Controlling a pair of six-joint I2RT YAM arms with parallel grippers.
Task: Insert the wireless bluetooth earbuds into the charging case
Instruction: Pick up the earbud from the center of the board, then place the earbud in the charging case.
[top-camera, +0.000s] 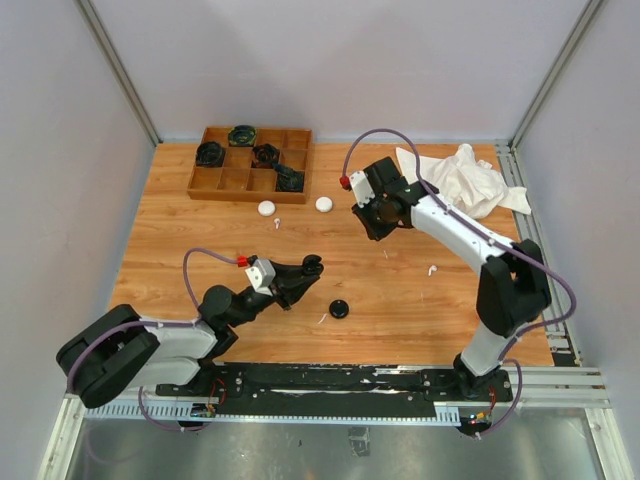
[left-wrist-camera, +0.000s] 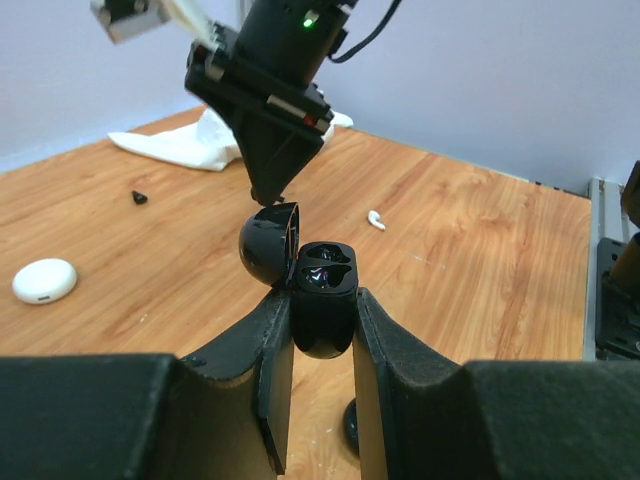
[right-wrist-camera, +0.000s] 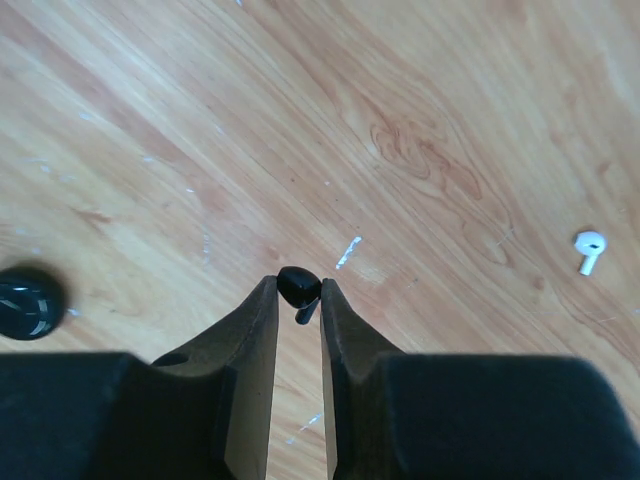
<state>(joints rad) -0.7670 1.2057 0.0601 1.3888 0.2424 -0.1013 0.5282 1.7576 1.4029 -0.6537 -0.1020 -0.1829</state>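
Observation:
My left gripper (left-wrist-camera: 321, 296) is shut on a black charging case (left-wrist-camera: 323, 312) and holds it above the table, with its lid (left-wrist-camera: 268, 246) swung open to the left and the sockets facing up. In the top view this left gripper (top-camera: 304, 269) is at the middle front of the table. Above and just behind the case hangs my right gripper (left-wrist-camera: 266, 194), shut on a tiny black earbud (right-wrist-camera: 297, 287) whose stem points down between the fingers (right-wrist-camera: 255, 330). Seen from above, the right gripper (top-camera: 373, 227) is right of the table's middle. A white earbud (right-wrist-camera: 588, 247) lies on the wood to the right.
A shut black case (top-camera: 340, 309) lies near the front. Two white cases (top-camera: 266, 208) (top-camera: 324, 204) sit before a wooden tray (top-camera: 229, 182) holding dark items. A white cloth (top-camera: 465, 178) is at the back right. A loose black earbud (left-wrist-camera: 139, 197) and white earbuds (top-camera: 432, 269) (top-camera: 277, 224) lie around.

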